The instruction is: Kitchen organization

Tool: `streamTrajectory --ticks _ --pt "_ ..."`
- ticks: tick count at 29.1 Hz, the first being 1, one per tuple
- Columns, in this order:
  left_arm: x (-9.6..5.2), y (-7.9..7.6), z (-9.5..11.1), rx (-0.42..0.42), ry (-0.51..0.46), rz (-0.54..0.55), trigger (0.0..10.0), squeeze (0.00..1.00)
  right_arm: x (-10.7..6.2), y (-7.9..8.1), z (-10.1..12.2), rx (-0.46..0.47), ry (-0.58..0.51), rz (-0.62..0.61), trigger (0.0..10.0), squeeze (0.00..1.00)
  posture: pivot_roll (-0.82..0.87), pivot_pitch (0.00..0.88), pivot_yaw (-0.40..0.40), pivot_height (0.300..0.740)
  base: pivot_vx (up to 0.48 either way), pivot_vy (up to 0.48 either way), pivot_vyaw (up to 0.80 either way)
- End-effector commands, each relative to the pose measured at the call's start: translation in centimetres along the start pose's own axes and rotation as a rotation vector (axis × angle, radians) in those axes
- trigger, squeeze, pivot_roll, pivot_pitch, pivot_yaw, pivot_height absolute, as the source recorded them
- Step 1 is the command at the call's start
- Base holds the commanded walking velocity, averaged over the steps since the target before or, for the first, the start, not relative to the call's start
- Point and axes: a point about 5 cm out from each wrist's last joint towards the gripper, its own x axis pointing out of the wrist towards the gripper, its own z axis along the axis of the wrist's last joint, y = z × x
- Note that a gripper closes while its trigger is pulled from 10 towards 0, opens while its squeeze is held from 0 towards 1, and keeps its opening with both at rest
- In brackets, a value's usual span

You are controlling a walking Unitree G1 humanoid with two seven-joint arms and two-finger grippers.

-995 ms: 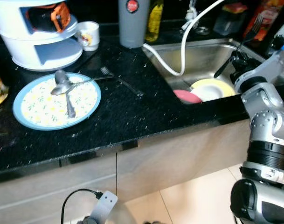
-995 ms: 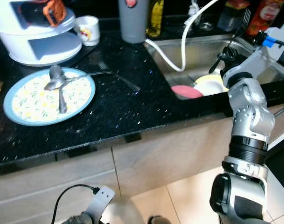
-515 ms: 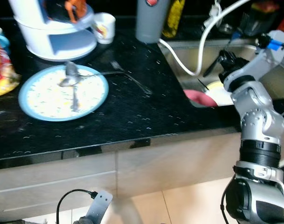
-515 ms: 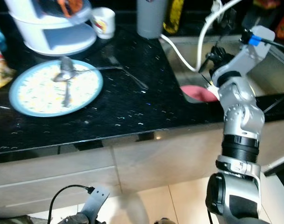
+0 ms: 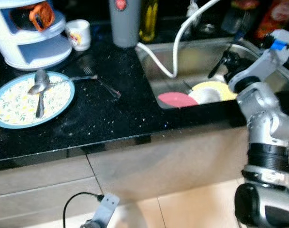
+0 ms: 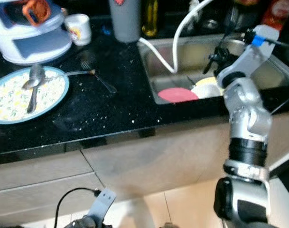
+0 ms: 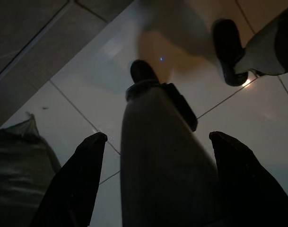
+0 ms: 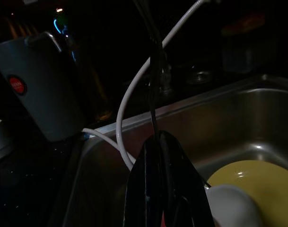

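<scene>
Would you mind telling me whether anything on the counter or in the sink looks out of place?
A fork lies loose on the black counter, beside the patterned plate that holds two spoons. In the sink, a pink dish, a yellow plate and a white bowl lie unwashed, with a white hose looping in. Nothing looks spilled or broken.

On the counter (image 5: pixel 125 111) lie one blue-rimmed patterned plate (image 5: pixel 16 102) carrying two spoons (image 5: pixel 40 88), one fork (image 5: pixel 100 81), one white mug (image 5: pixel 79 34), one grey jug (image 5: pixel 125 21), one olive-oil bottle (image 5: pixel 149 19) and one white tiered rack (image 5: pixel 30 40). The sink (image 5: pixel 201 57) holds one pink plate (image 5: pixel 175 99), one yellow plate (image 5: pixel 218 88), one white bowl and one white hose (image 5: pixel 175 47).
</scene>
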Motion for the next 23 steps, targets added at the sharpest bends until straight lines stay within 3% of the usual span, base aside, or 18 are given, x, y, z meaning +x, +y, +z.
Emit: streamTrajectory --ticks 1,7,12,15,18,20,22,23 --pt "0.0 -0.2 -1.2 0.006 0.047 -0.006 10.0 0.00 0.1 0.5 0.1 -0.001 -0.010 0.018 0.0 0.00 0.00 0.090 -0.027 0.740 0.000 0.000 0.00" --pt "0.0 -0.4 -1.2 0.005 0.047 -0.007 10.0 0.00 0.4 1.0 -0.2 -0.046 0.001 0.032 0.0 0.00 0.00 0.091 -0.030 0.740 0.000 0.000 0.00" --pt "0.1 -0.6 -1.2 0.000 0.042 -0.008 10.0 0.00 1.7 1.5 0.3 -0.136 -0.011 0.019 0.0 0.00 0.01 0.101 -0.038 0.740 0.000 0.000 0.00" --pt "0.1 -0.9 -1.5 -0.007 0.044 -0.012 10.0 0.00 3.1 1.9 0.6 -0.309 0.015 0.004 0.0 0.00 0.02 0.121 -0.044 0.740 0.000 0.000 0.00" --pt "0.1 -1.1 -1.6 -0.011 0.047 -0.014 10.0 0.00 3.5 2.2 0.5 -0.369 0.040 0.015 0.0 0.00 0.02 0.127 -0.047 0.740 0.000 0.000 0.00" --pt "0.1 -1.6 -2.2 -0.026 0.059 -0.019 10.0 0.00 5.1 2.4 0.5 -0.527 0.114 0.032 0.0 0.00 0.02 0.156 -0.059 0.740 0.000 0.000 0.00" --pt "0.1 -1.8 -2.4 -0.027 0.062 -0.021 10.0 0.00 5.3 2.3 0.7 -0.572 0.125 0.028 0.0 0.00 0.03 0.163 -0.062 0.740 0.000 0.000 0.00" --pt "0.1 -2.1 -2.8 -0.030 0.069 -0.024 10.0 0.00 5.9 2.2 1.3 -0.665 0.135 0.025 0.0 0.00 0.03 0.181 -0.072 0.740 0.000 0.000 0.00"
